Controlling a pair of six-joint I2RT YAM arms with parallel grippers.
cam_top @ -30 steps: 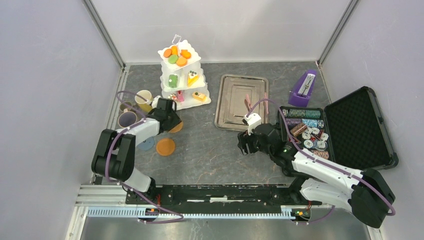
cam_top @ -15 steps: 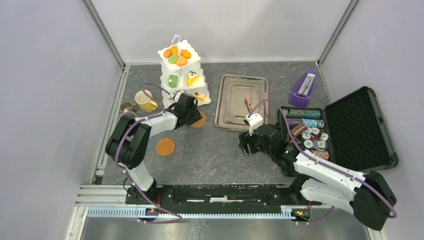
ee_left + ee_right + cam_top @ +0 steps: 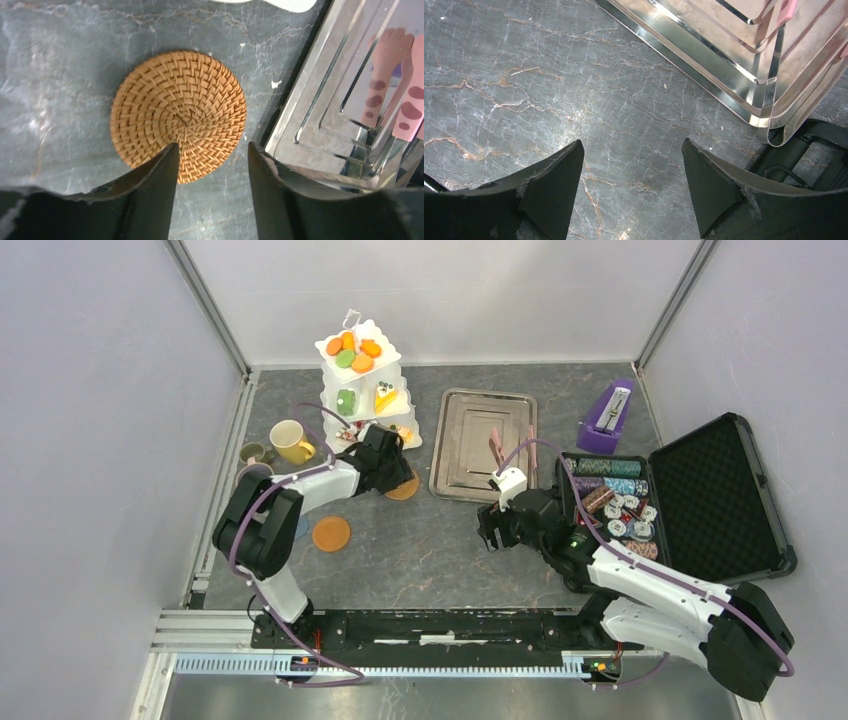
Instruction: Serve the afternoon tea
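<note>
Nearest the arm bases, the right gripper [image 3: 631, 145] hovers low over bare table, just short of the near edge of the steel tray [image 3: 484, 443]. Its fingers are spread with nothing between them. That arm sits where it did a second ago.

Left of it a flat orange disc [image 3: 331, 533] lies alone, and a bluish disc [image 3: 297, 528] is half hidden under the left arm.

Further out, the left gripper [image 3: 212, 150] has swung right from the mug cluster within the last second, bringing a woven coaster [image 3: 178, 115] with it. The coaster now lies flat on the table, just beside the tray's left rim and near the foot of the white three-tier stand [image 3: 362, 390]. The fingers are parted, tips over the coaster's near edge but not pinching it. Reads as let go.

The mugs remain at the left. The yellow mug [image 3: 290, 443] is now uncovered, the small green mug [image 3: 252, 452] is just beside it, and the beige-lilac mug [image 3: 252, 472] is largely hidden by the arm.

Pink-handled tongs [image 3: 497, 448] rest on the tray. The stand is loaded, with cakes [image 3: 386, 398] on the lower tiers and biscuits [image 3: 352, 348] on top.

Judgement: the coaster has been laid as a spot for a mug, so serving has barely begun. The likely next move is to lift clear and fetch a mug. The spot is tight against the tray rim.
</note>
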